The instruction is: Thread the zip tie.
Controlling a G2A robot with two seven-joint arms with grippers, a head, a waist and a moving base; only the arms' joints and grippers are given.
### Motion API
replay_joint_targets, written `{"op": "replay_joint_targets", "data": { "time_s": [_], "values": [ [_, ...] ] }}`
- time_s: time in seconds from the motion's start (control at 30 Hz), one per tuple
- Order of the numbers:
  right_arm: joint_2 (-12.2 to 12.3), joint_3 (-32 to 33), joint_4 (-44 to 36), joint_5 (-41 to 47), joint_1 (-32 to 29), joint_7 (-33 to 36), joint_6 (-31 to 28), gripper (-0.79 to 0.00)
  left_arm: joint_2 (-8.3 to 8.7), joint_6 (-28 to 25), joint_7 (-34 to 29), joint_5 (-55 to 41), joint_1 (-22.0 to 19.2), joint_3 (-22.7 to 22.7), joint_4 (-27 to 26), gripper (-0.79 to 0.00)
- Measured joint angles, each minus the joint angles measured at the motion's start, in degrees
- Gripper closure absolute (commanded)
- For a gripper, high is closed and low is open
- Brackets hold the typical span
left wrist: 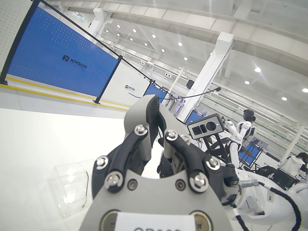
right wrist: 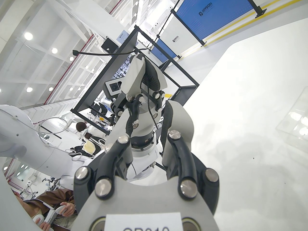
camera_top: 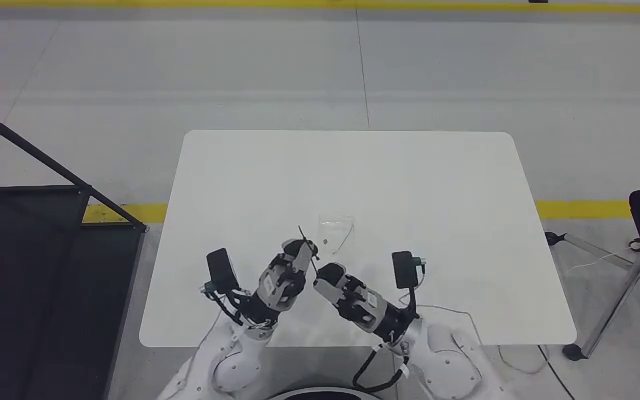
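My left gripper [camera_top: 303,252] [left wrist: 155,104] is shut on a thin black zip tie [camera_top: 302,238] [left wrist: 192,95], held above the white table's [camera_top: 450,200] front middle. One end of the tie sticks out sideways past the fingertips, and its tail hangs down between the fingers. My right gripper [camera_top: 325,278] [right wrist: 146,121] stands open just beside and below the left one, with nothing in it. In the right wrist view the left gripper [right wrist: 144,73] shows between the open jaws, with the zip tie [right wrist: 101,54] in it.
A clear plastic tray sits on the table just beyond the grippers, with another black tie [left wrist: 87,183] on it. A dark framed rack [camera_top: 40,270] stands left of the table. The table's front edge is close behind both arms.
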Motion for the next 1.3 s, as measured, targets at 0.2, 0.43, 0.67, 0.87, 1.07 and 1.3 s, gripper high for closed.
{"op": "replay_joint_targets", "data": {
  "time_s": [0.2, 0.43, 0.67, 0.87, 1.07, 1.3],
  "values": [
    [-0.12, -0.05, 0.16, 0.22, 0.13, -0.16, 0.34, -0.262, -0.09, -0.41, -0.09, 0.02, 0.03, 0.05, 0.04, 0.000],
    [-0.26, -0.22, 0.31, 0.12, 0.35, -0.15, 0.49, -0.169, -0.18, -0.79, 0.04, 0.16, 0.17, -0.09, 0.04, 0.000],
    [-0.35, -0.26, 0.37, 0.12, 0.35, -0.15, 0.41, -0.142, -0.26, -0.88, -0.17, 0.18, 0.24, -0.22, 0.08, 0.000],
    [-0.40, -0.16, 0.36, 0.16, 0.28, 0.00, 0.32, -0.018, -0.36, -0.96, -0.35, 0.16, 0.19, -0.19, 0.22, 0.000],
    [-0.44, 0.00, 0.41, 0.03, 0.28, -0.03, 0.24, 0.000, -0.45, -1.06, -0.48, 0.26, 0.03, -0.14, 0.37, 0.000],
    [-0.55, 0.00, 0.49, -0.05, 0.32, -0.32, 0.29, 0.000, -0.45, -2.15, -0.73, 0.90, 0.08, -0.23, 0.35, -0.440]
  ]
}}
